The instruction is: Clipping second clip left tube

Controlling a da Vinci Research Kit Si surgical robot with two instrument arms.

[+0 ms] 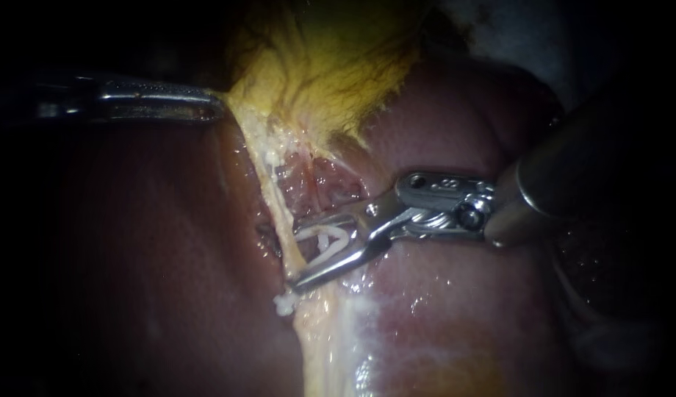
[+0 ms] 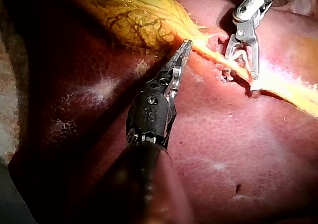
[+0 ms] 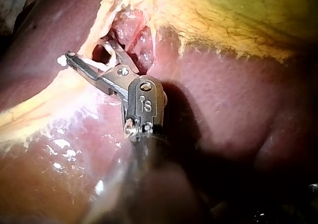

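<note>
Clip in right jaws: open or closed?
Open. The white clip forms a spread V, held between wide-apart jaws of the right instrument.

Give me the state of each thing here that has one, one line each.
left instrument: shut on the gallbladder's edge.
right instrument: spread wide, holding a clip, straddling the tube.
clip: open, not yet closed on the tube.
tube: taut, passing through the open clip.
gallbladder: gripped at its edge, stretched.
</note>
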